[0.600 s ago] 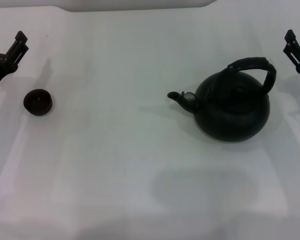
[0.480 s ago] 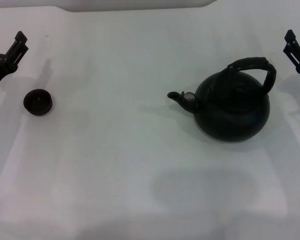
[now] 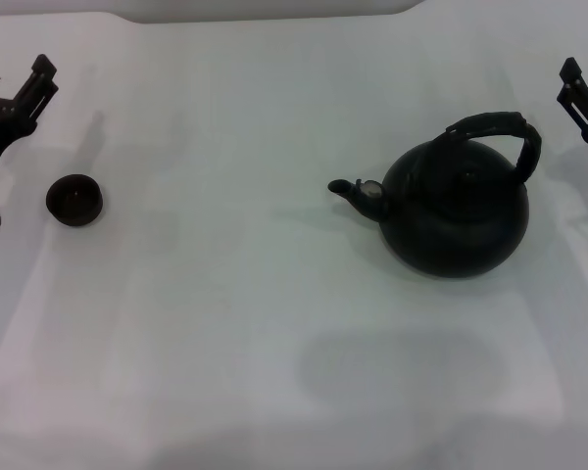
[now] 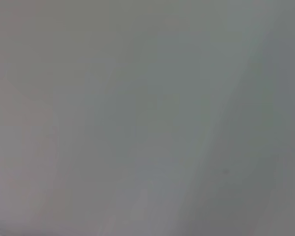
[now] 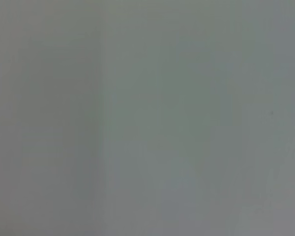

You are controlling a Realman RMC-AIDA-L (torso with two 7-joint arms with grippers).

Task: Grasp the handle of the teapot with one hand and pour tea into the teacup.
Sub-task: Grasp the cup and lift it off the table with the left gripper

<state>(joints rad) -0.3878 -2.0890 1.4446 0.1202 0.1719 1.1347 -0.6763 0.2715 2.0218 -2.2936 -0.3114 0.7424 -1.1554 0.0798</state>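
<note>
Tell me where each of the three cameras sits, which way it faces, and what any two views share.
Head view: from the robot's head, forward and down onto the white table with the squat black cast-iron teapot and tiny dark round teacup; left gripper and right gripper at the edges.
Left wrist view: only blank pale surface, no fingers.
Right wrist view: the same.
Shared: both wrist views show plain surface only.

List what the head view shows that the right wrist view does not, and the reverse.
Only the head view shows the large round black cast-iron teapot with its thick black arched handle, the tiny dark handleless teacup far to its left, the left gripper near the teacup and the right gripper beside the teapot. Only the right wrist view: nothing distinct. Both share the plain white table.
</note>
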